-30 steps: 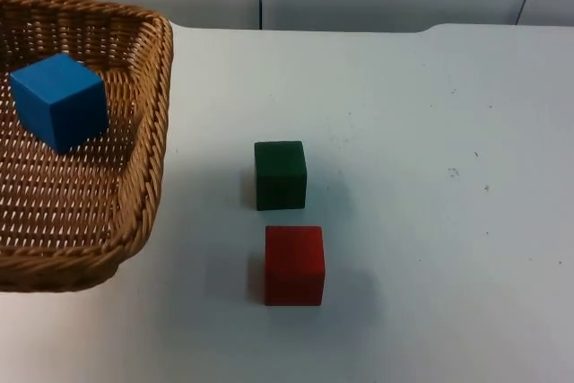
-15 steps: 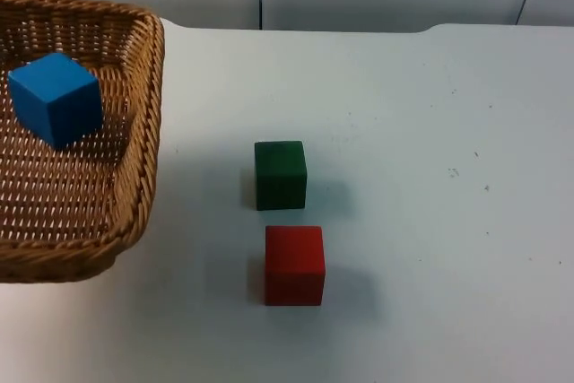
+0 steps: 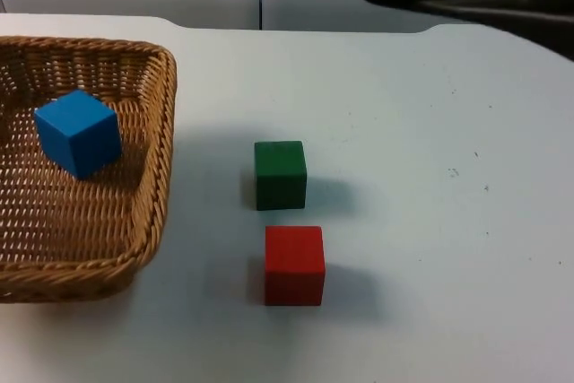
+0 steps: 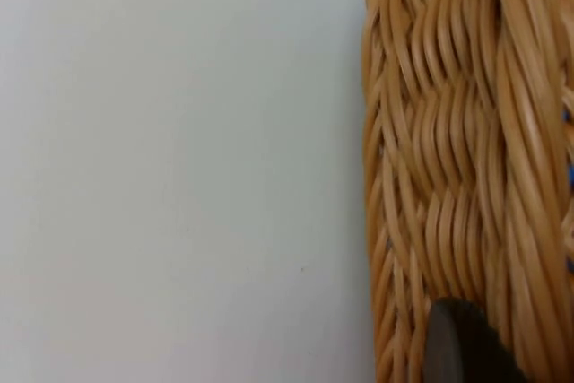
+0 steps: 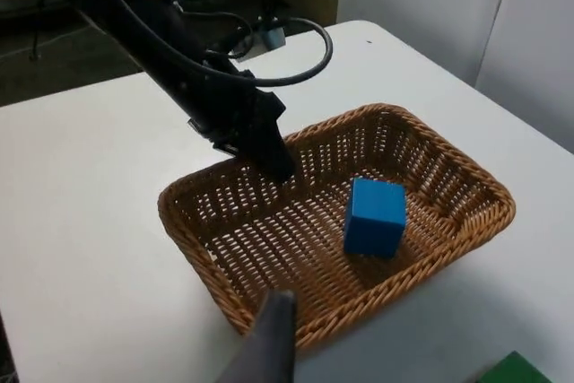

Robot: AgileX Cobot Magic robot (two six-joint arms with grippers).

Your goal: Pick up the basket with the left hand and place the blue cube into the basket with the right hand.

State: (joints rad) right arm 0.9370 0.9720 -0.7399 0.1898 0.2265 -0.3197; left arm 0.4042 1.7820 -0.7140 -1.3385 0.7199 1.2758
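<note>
Already the blue cube (image 3: pixel 79 132) sits inside the wicker basket (image 3: pixel 158 177), tilted on the woven floor near the far wall, and the basket is being lowered just above the left side of the white counter (image 3: pixel 430 177), its left part cut off by the edge of the top view. From the right wrist, the left tool (image 5: pixel 273 161) is clenched on the basket's far rim, one black finger inside the wall; the left wrist view has a dark fingertip (image 4: pixel 457 347) against the weave. The right tool (image 5: pixel 269 347) hangs above the counter just outside the basket's near wall, one grey finger visible, so whether it is released or clenched cannot be told. A green cube (image 3: pixel 280 174) and a red cube (image 3: pixel 294 265) stand near each other, beside the basket, not touching.
</note>
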